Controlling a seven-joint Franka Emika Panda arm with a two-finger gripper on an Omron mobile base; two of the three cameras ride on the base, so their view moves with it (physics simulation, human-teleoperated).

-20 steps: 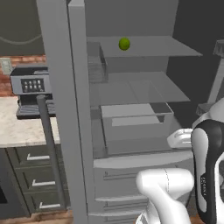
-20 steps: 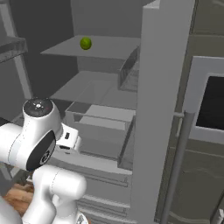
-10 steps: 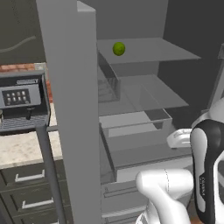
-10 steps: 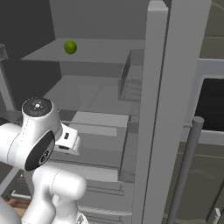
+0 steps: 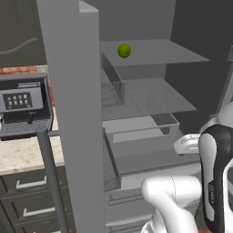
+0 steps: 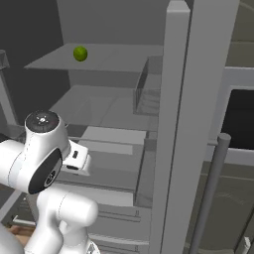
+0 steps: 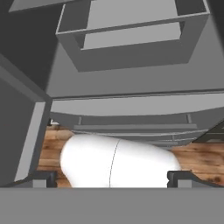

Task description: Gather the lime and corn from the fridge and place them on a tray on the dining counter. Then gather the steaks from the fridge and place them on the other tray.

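Jaws spread wide, nothing between them; we see the gripper [image 7: 111, 177] in the hand view, its two dark fingertips [image 7: 43, 178] well apart, looking down at the lower drawers and the wood floor. We have the fridge [image 5: 136, 113] open, its door [image 5: 73, 104] swung out on the left. The lime [image 5: 124, 50] sits on the top shelf [image 5: 154, 52] of the fridge, toward the front left, alone, well above the arm. We see no corn or steaks here. We judge the step in hand is reaching for the lime. To do it well we should raise the hand to top-shelf height, come in level over the shelf edge clear of the door, centre the jaws on the ball and close gently so it doesn't roll.
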